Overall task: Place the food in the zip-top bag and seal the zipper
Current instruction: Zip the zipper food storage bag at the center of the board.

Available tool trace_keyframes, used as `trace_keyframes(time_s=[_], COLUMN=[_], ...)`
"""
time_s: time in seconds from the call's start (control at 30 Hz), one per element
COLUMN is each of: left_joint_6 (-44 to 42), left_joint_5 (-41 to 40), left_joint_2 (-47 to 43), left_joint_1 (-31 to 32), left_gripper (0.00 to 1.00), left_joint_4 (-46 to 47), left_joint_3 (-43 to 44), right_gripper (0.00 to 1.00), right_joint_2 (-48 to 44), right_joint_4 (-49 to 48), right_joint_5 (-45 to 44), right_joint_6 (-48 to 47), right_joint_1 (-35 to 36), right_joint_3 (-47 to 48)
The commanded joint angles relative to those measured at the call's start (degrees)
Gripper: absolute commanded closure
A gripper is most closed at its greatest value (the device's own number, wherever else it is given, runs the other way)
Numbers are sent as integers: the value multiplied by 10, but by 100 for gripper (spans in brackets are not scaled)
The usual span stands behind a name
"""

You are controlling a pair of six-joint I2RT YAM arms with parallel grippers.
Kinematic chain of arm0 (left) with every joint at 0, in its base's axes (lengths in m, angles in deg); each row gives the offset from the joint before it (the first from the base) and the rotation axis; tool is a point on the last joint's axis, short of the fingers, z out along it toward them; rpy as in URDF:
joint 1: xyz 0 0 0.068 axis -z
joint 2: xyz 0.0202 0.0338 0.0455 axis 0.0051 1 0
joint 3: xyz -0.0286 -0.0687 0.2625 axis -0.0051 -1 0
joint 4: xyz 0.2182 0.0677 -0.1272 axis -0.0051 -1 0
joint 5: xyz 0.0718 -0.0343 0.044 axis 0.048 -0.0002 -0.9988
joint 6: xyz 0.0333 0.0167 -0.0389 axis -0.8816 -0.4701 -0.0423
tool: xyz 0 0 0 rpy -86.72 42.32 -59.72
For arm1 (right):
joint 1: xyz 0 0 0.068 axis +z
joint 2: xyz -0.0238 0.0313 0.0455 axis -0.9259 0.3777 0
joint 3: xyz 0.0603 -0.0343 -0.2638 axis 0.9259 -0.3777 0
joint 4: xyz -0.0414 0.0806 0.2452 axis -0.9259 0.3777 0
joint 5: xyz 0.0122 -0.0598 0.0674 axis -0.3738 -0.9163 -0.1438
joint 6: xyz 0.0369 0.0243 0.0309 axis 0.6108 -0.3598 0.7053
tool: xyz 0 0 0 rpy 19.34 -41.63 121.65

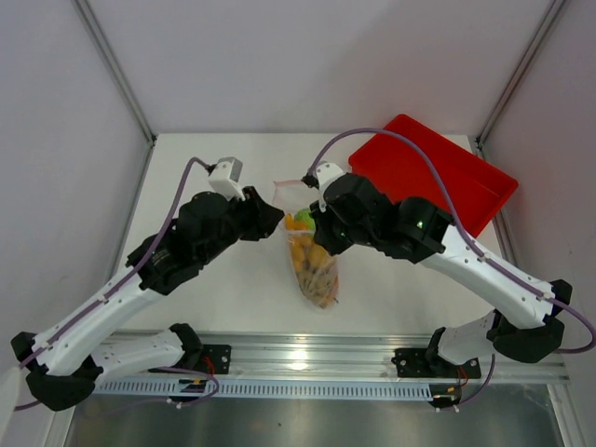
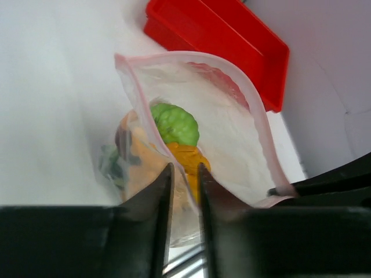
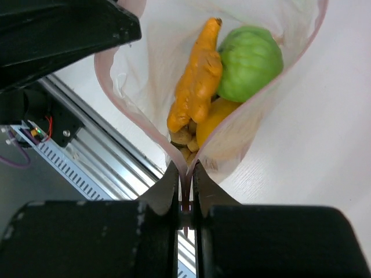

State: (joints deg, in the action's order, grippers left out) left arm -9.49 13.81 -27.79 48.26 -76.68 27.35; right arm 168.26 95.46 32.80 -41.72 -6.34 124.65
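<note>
The clear zip-top bag (image 1: 313,268) lies mid-table with its mouth held up between both arms. Inside is the food: an orange lumpy piece (image 3: 197,81), a green piece (image 3: 250,62) and a yellow fruit (image 3: 217,119). The mouth gapes open. My right gripper (image 3: 185,171) is shut on one end of the pinkish zipper (image 3: 132,110), with both strips pinched together between its fingers. My left gripper (image 2: 185,168) is at the opposite end of the mouth, its jaws a narrow gap apart, with bag film and orange food (image 2: 188,156) showing through the gap. From above, the left gripper (image 1: 275,219) and right gripper (image 1: 317,231) flank the bag's top.
A red tray (image 1: 480,182) sits at the back right of the table and also shows behind the bag as the tray (image 2: 232,40) in the left wrist view. A metal rail (image 1: 298,358) runs along the near table edge. White walls enclose the table.
</note>
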Motion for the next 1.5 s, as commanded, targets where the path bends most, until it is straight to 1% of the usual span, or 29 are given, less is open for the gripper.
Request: trace_keyframes(time_s=[0.0,0.03,0.07,0.1,0.17,0.2,0.23,0.27,0.37,0.53,0.6,0.67,0.8,0.93,1.03,1.27,1.43,1.47], left_joint_6=[27,26,22,17,3,-1,-17,-21,-30,-49,-51,-50,-39,-39,-41,-49,-103,-133], left_joint_5=[-32,-36,-45,-53,-83,-90,-91,-89,-88,-58,-52,-48,-43,-59,-67,-55,-72,-69], left_joint_2=[-36,-43,-54,-60,-65,-65,-62,-52,-28,18,35,35,-1,-46,-57,-94,-156,-184], left_joint_1=[0,0,0,0,-1,-2,-4,-6,-9,-21,-27,-27,-28,-28,-29,-29,-28,-28], left_gripper=[47,38,33,25,17,10,9,9,8,8,13,15,18,19,19,21,14,13], left_joint_4=[-25,-31,-48,-57,-85,-92,-96,-105,-109,-113,-124,-126,-119,-111,-129,-112,-55,-17], left_joint_3=[-27,-32,-33,-31,-13,-9,-2,19,41,75,87,75,32,-8,-6,-36,-78,-103], right_gripper=[100,100,100,100,100,100,100,100,100,100,100,100,100,100,100,100,100,100], right_joint_2=[-13,-16,-24,-29,-36,-40,-42,-45,-48,-49,-52,-58,-71,-78,-85,-95,-109,-116], right_joint_4=[5,-1,-4,-9,-11,-12,-16,-18,-23,-24,-23,-21,-16,-8,-4,0,19,23], right_joint_5=[30,34,35,33,30,27,25,23,21,7,0,-9,-20,-21,-24,-11,9,15], right_joint_6=[-27,-25,-23,-19,-15,-10,-9,-6,-1,10,13,16,18,20,19,0,-38,-46], right_joint_1=[15,22,29,47,64,71,84,89,108,124,124,125,125,124,124,123,103,98], right_joint_3=[-13,-23,-42,-50,-66,-69,-74,-80,-91,-97,-94,-96,-103,-104,-105,-112,-108,-102])
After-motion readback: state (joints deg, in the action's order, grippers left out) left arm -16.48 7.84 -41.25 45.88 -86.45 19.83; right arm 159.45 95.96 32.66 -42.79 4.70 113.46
